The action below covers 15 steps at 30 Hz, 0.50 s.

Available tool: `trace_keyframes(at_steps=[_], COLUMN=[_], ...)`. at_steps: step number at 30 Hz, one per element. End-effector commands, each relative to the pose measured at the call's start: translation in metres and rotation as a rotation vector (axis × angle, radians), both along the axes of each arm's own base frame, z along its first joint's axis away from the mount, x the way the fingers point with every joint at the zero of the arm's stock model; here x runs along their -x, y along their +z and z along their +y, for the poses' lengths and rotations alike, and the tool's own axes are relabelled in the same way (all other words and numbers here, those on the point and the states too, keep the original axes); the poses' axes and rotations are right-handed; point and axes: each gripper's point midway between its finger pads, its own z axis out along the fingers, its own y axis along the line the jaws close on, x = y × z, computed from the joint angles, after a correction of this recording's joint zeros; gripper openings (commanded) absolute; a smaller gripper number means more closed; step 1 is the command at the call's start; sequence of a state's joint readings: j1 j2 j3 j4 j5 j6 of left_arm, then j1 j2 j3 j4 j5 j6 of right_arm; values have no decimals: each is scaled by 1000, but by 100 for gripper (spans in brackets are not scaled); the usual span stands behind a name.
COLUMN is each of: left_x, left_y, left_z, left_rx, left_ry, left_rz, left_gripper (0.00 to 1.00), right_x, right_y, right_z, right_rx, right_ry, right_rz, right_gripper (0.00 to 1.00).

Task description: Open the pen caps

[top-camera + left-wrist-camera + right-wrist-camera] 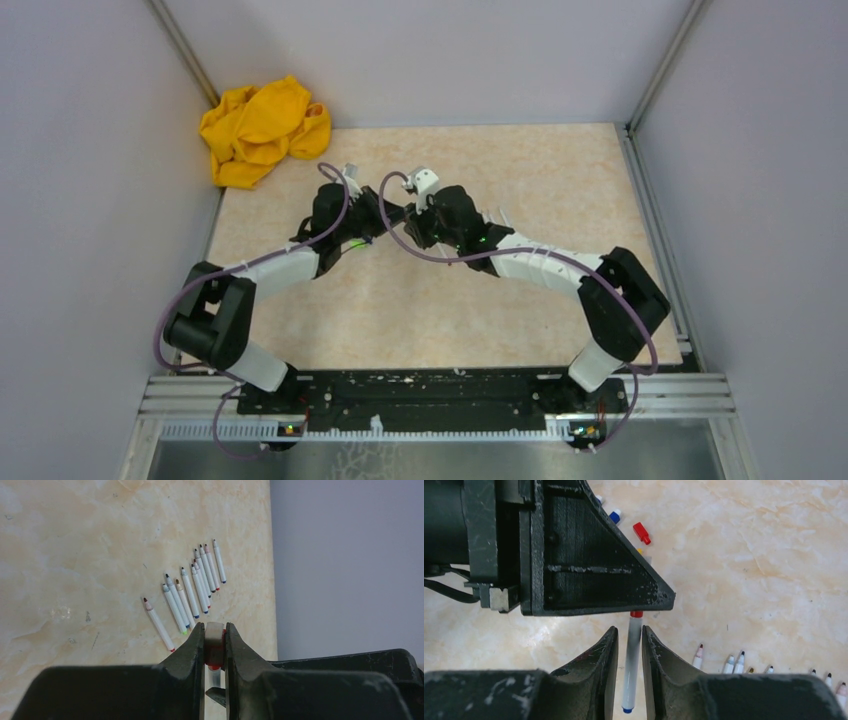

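Note:
My left gripper [215,626] is shut on the red-capped end [215,639] of a white pen, held up above the table. In the right wrist view that pen [631,665] hangs between the fingers of my right gripper [629,629]. Its red cap [636,614] is at the top, where it goes under the left gripper, and its blue tip is at the bottom. The right jaws stand slightly open, with a thin gap on each side of the barrel. In the top view both grippers [395,215] meet over the middle of the table.
Several uncapped pens [192,587] lie in a row on the table, also seen low in the right wrist view [734,662]. Loose caps, one red [642,533] and one blue [614,516], lie nearby. A yellow cloth [262,130] is bunched in the far left corner.

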State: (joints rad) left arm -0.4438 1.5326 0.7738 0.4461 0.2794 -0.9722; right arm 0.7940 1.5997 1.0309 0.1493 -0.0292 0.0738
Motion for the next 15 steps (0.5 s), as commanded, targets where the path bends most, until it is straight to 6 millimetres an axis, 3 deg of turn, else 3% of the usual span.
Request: trace_keyframes(at_steps=[1,7,8,10,15], left_x=[1,2,2,0,-17], left_y=[13,20,21,22,12], left_z=[-11,-13,-12,-10,15], left_rx=[18,32,32,24,-56], left_ry=[-45,-45,-41,-23,133], left_rz=[-29,-38,-41,-45,-49], left_gripper=[0,0,0,0,0], right_x=[-15,-21,-22,-22,-16], right_y=[27,12,10,4,-12], right_z=[14,15,14,12,2], right_rx=[-63,-45,-46,-40,-23], right_ry=[10,2,-1,-6,-25], right_rz=[-53,-30,-25,-14,20], right_gripper=[24,22,18,2,0])
